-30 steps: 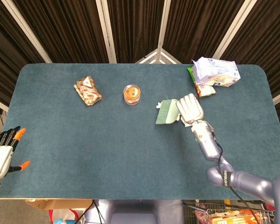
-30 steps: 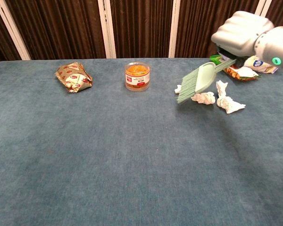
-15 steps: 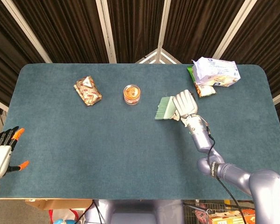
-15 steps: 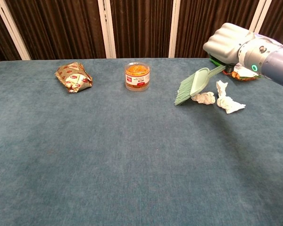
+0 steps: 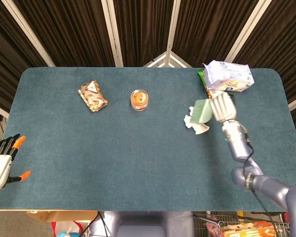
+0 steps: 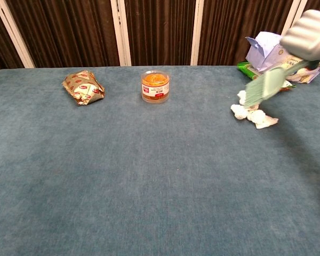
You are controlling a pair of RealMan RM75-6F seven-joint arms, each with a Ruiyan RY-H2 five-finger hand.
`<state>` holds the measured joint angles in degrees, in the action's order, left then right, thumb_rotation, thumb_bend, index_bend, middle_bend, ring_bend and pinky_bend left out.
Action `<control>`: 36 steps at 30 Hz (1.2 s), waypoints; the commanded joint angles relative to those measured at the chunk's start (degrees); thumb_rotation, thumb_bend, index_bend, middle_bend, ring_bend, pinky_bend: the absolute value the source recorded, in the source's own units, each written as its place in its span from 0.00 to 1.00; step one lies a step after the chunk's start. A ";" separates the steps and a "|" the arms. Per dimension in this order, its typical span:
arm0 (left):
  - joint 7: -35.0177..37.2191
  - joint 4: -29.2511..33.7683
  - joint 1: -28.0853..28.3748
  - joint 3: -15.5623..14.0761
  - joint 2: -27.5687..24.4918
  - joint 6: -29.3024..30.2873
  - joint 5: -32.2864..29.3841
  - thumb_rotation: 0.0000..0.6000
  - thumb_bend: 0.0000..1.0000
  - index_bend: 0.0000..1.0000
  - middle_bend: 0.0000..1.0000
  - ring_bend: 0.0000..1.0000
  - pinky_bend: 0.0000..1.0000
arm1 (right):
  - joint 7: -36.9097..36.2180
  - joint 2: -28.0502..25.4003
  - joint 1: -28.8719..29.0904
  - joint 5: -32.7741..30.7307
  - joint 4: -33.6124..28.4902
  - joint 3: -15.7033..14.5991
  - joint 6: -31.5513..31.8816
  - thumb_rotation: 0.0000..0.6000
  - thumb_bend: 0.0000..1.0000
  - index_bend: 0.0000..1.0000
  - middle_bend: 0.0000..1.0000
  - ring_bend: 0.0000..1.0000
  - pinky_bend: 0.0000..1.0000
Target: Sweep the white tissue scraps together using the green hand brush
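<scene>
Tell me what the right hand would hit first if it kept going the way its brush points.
Probably the tissue scraps: the right hand aims the brush down-left at them. Depth is hard to judge.

1. A table (image 5: 64, 148) covered in teal-blue carpet-like fabric fills both views.
2. Dark brown pleated curtains (image 6: 160, 32) hang behind it.
3. White vertical frame strips (image 6: 119, 32) divide the curtains.
</scene>
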<state>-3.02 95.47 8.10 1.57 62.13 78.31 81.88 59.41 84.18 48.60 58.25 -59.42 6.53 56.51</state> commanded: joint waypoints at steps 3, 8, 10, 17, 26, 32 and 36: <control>0.23 -0.15 -0.08 -0.08 0.02 0.34 0.46 1.00 0.00 0.00 0.00 0.00 0.00 | 1.50 -4.98 -3.06 -0.74 -3.51 -1.15 2.17 1.00 0.65 0.80 1.00 1.00 0.97; 0.21 -0.25 -0.06 -0.17 0.11 0.65 1.12 1.00 0.00 0.00 0.00 0.00 0.00 | 1.56 -9.82 -4.87 0.36 -8.46 -1.14 5.47 1.00 0.65 0.80 1.00 1.00 0.97; 0.20 -0.24 -0.07 -0.18 0.19 0.79 1.29 1.00 0.00 0.00 0.00 0.00 0.00 | 0.44 -12.47 -5.67 1.10 -12.76 -0.37 7.73 1.00 0.65 0.80 1.00 1.00 0.97; 0.01 -0.30 -0.13 -0.23 0.29 1.11 1.65 1.00 0.00 0.00 0.00 0.00 0.00 | -3.36 -17.63 -7.75 5.81 -25.00 0.13 12.76 1.00 0.65 0.80 1.00 1.00 0.97; -1.16 -0.37 -0.27 -0.37 0.88 1.82 2.35 1.00 0.00 0.00 0.00 0.00 0.00 | -3.84 -13.69 -10.72 14.24 -37.37 -3.64 16.61 1.00 0.65 0.80 1.00 1.00 0.97; -1.46 -0.44 -0.32 -0.35 0.96 1.77 2.09 1.00 0.00 0.00 0.00 0.00 0.00 | -2.44 -9.75 -11.68 15.88 -36.90 -5.30 16.61 1.00 0.65 0.80 1.00 1.00 0.97; -1.34 -0.52 -0.38 -0.30 0.90 1.78 1.88 1.00 0.00 0.00 0.00 0.00 0.00 | -1.66 -7.29 -12.43 15.80 -35.28 -5.90 16.49 1.00 0.64 0.66 1.00 1.00 0.97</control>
<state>-4.37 94.96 7.72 1.26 63.04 80.08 83.76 57.42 76.27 36.52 74.08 -95.25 0.92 73.04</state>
